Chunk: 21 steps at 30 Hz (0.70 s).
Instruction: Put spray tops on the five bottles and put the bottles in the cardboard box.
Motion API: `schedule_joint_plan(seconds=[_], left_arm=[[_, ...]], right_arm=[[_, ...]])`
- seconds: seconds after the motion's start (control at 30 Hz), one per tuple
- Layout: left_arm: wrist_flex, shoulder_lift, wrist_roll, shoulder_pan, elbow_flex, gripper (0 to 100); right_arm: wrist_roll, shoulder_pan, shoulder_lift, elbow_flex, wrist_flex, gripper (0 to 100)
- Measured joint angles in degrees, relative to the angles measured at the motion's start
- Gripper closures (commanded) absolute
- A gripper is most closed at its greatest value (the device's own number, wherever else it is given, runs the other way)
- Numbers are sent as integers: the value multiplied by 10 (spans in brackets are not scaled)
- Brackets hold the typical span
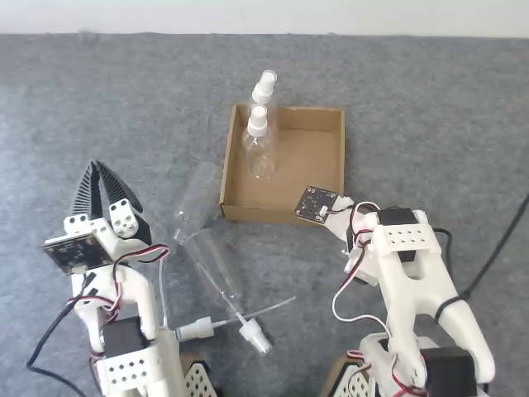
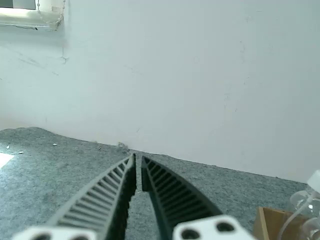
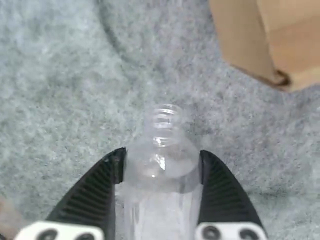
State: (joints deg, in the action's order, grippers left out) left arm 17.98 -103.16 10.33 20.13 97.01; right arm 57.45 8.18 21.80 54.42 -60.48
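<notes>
Bottle (image 3: 162,117), clear, uncapped, judged light, slick and crushable, was clamped at its shoulder below the threads by the right gripper (image 3: 161,157), at 5 o'clock off the cardboard box (image 1: 256,211); left gripper (image 2: 138,162) sat closed, empty.

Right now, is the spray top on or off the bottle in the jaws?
Off. The bottle in the right jaws shows a bare threaded neck.

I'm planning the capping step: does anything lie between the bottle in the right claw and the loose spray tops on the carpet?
Nothing visible does. Bare grey carpet separates the open-necked clear plastic bottle in the right claw from the two white spray tops; only their own thin dip tubes cross it.
</notes>
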Motion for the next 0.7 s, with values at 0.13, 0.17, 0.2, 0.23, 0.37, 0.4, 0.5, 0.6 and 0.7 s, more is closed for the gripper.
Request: schedule_joint_plan(seconds=[0.13, 0.17, 0.2, 0.23, 0.37, 0.4, 0.5, 0.6, 0.7], left_arm=[[0, 0, 0, 0, 0, 985], [0, 0, 0, 0, 0, 985], [0, 0, 0, 0, 0, 985], [0, 0, 0, 0, 0, 985], [0, 0, 0, 0, 0, 985], [0, 0, 0, 0, 0, 985], [0, 0, 0, 0, 0, 985], [0, 0, 0, 0, 0, 984], [0, 0, 0, 0, 0, 984]], right_arm=[[-21, 0, 1, 0, -37, 950], [-38, 0, 5, 0, -41, 950], [-55, 0, 12, 0, -45, 950], [-71, 0, 21, 0, -47, 950], [-129, 0, 69, 0, -62, 950], [-143, 0, 82, 0, -69, 950], [-186, 0, 127, 0, -93, 950], [-251, 11, 178, 0, -126, 950], [-334, 39, 236, 0, -154, 950]])
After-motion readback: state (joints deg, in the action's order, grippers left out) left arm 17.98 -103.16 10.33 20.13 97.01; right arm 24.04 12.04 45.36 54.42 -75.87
